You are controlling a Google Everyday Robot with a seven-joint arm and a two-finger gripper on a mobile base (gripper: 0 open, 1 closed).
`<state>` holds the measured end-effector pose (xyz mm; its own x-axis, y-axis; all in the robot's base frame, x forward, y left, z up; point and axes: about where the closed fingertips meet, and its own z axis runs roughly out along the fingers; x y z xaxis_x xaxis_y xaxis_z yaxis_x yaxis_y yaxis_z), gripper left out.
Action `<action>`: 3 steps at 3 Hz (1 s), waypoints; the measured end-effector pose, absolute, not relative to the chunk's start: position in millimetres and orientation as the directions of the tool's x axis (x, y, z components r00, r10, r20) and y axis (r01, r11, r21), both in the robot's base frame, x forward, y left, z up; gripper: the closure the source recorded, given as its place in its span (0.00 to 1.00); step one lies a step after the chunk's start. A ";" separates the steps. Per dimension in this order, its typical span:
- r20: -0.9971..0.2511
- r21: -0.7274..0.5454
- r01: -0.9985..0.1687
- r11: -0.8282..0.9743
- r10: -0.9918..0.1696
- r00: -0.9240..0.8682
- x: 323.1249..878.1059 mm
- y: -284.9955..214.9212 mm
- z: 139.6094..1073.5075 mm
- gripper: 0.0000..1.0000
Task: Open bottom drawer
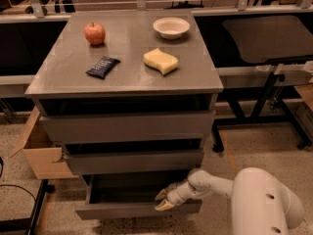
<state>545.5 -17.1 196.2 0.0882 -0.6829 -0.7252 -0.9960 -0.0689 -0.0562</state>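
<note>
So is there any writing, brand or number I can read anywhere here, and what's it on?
None can be read.
Dark packet on the cabinet top: any print is too blurred to read.
Cardboard box at the left: no lettering shows.
Gripper, at the front panel of the bottom drawer: no markings show.

Bottom drawer [122, 211] — grey, flat-fronted, partly out — gripper [161, 201] at its front

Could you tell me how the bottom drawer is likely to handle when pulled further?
The bottom drawer probably moves as one rigid box: its front sits square. Shallow, with nothing visible inside, it is likely light. Handleless, it may slip from the gripper at its front's top edge.
</note>
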 end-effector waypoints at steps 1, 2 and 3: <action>-0.761 0.011 -0.999 -0.034 -0.649 0.014 516.6 -25.0 192.0 1.00; -0.792 0.088 -0.996 -0.011 -0.607 -0.063 487.7 -30.5 187.0 1.00; -0.787 0.100 -0.995 -0.019 -0.614 -0.067 478.1 -29.2 183.9 1.00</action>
<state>478.1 -29.2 183.9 -0.0670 -0.6136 -0.7868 -0.9948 -0.0193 0.0998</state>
